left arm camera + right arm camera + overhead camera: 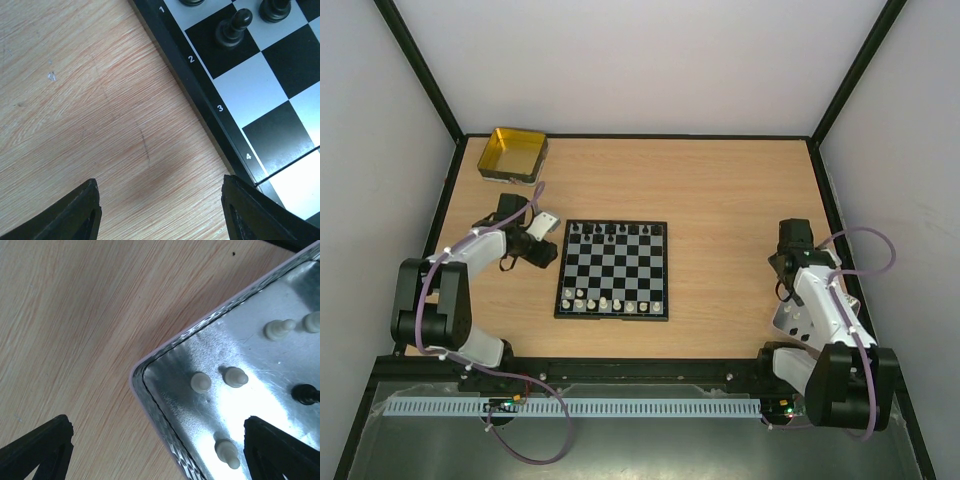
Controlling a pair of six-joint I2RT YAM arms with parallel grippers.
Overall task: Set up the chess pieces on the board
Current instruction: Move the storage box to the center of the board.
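Note:
The board (pixel 613 270) lies mid-table, with a row of black chess pieces (pixel 616 229) along its far edge and white ones (pixel 610 302) along its near edge. My left gripper (pixel 546 247) hangs open beside the board's far left corner. In the left wrist view the gripper (pixel 159 182) has only bare wood between its fingers, with the board (pixel 280 100) and a black pawn (pixel 232 27) to its right. My right gripper (pixel 156 421) stands open over the corner of a silvery tray (pixel 215 315). The tray holds several white pieces (pixel 201 382) and a black one (pixel 305 393).
A yellow square tin (pixel 513 153) sits at the far left corner of the table. The tray (pixel 790 320) lies at the right, partly under the right arm (pixel 825 300). Black frame rails and white walls border the table on the left, far and right sides.

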